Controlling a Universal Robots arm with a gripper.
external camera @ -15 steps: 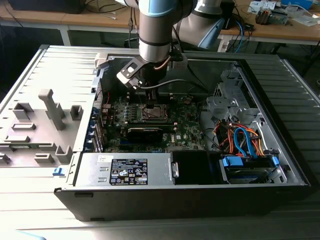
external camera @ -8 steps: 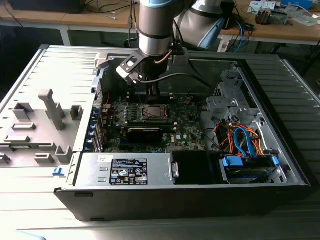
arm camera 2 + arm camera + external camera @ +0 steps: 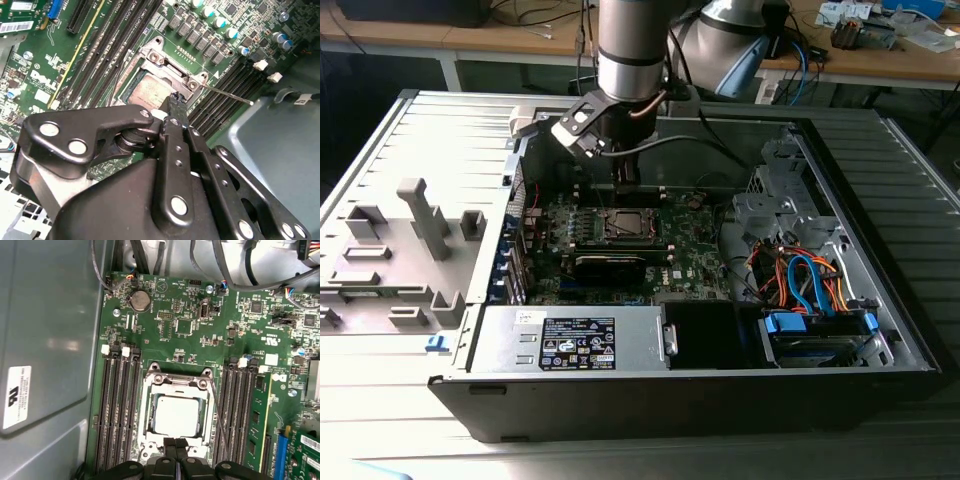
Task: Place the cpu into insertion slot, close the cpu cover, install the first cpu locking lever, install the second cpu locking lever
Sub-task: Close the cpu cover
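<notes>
gripper (image 3: 176, 442) pressed closed at the cpu cover (image 3: 148, 410) edge, cpu (image 3: 176, 415) inside; white label (image 3: 17, 396) on case wall (image 3: 50, 315).

The square silver cpu (image 3: 177, 415) sits flat in the dark slot (image 3: 150, 421). The silver cover (image 3: 175, 383) lies flat, framing it. A thin lever (image 3: 220, 421) slants just beside.

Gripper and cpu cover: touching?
Cannot tell. In the first wrist view the gripper overlaps the edge of the cover; neither contact nor a gap shows plainly.
</notes>
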